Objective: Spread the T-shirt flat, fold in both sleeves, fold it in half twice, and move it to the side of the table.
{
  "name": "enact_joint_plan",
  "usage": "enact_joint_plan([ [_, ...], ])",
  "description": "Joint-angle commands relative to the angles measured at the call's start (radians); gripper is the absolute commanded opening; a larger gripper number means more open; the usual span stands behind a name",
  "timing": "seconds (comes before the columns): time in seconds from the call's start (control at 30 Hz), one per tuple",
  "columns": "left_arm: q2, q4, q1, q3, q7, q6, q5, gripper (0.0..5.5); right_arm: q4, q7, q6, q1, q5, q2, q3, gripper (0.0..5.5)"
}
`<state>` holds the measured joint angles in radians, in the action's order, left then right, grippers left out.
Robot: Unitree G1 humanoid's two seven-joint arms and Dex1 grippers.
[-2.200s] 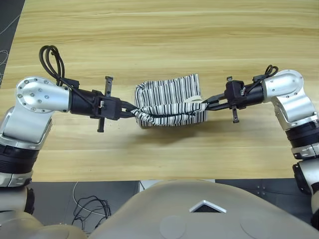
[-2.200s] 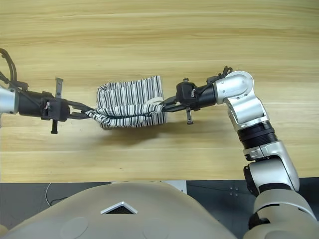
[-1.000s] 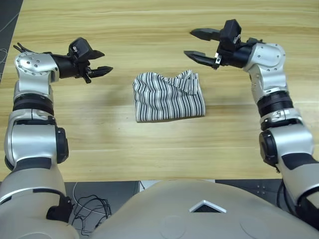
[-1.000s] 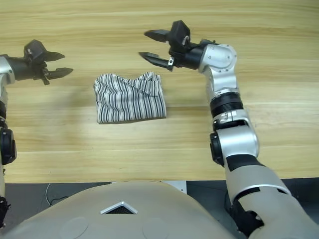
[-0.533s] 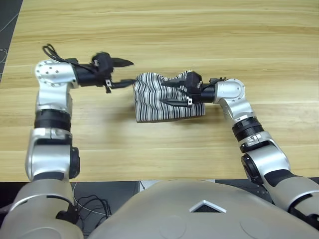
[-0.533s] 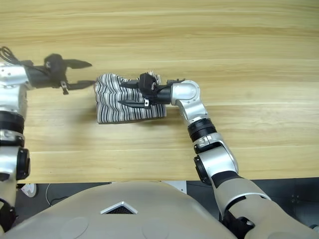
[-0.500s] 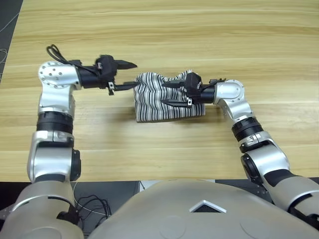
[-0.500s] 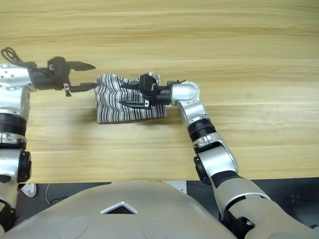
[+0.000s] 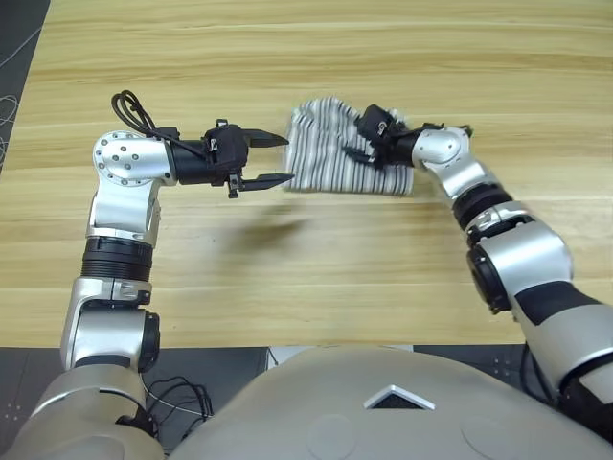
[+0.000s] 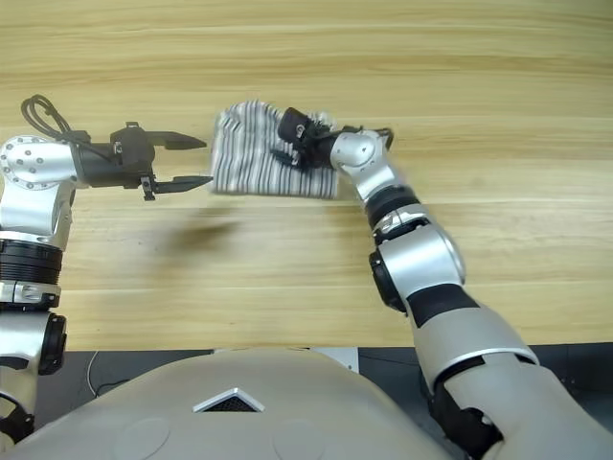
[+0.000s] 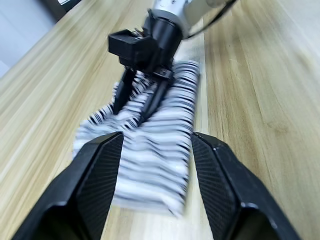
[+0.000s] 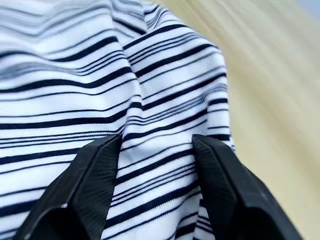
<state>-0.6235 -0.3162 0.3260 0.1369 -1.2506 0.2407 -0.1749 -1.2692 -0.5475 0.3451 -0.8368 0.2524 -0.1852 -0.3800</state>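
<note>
The striped T-shirt point(image 9: 321, 163) lies folded into a small rectangle on the wooden table point(image 9: 287, 278), beyond its middle. My right gripper point(image 9: 356, 150) rests on the shirt's right half, fingers point(image 12: 95, 185) spread open and pressed flat on the cloth point(image 12: 75, 70). My left gripper point(image 9: 289, 159) hovers at the shirt's left edge, open, both fingertips just outside that edge and not closed on it. In the left wrist view the shirt point(image 11: 165, 150) lies ahead of my left fingertips point(image 11: 100, 175), with the right gripper point(image 11: 140, 100) on it beyond them.
Bare wood surrounds the shirt on all sides. The table's left edge point(image 9: 29, 86) meets a dark floor with cables. The near edge point(image 9: 287, 345) runs just in front of me.
Both grippers let go of the shirt and moved away, then came back. The right gripper now lies on the shirt, which has slid away from me and slightly right. The left gripper reached its edge.
</note>
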Motion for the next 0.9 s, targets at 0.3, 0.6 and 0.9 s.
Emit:
enact_joint_plan([
  [0.3,0.266,-0.703,0.343,-0.183,0.73,0.084,0.071,2.51,-0.099,0.377,-0.299,0.059,0.173,-0.504,0.002,2.58],
  [0.6,0.349,-0.944,0.455,-0.26,1.358,0.254,0.155,2.51,0.007,1.2,-0.04,-0.109,0.283,-0.196,0.022,2.58],
  [0.9,0.341,-0.993,0.444,-0.19,1.59,0.321,0.323,2.51,-0.09,0.741,0.088,0.029,0.11,0.041,0.15,2.58],
])
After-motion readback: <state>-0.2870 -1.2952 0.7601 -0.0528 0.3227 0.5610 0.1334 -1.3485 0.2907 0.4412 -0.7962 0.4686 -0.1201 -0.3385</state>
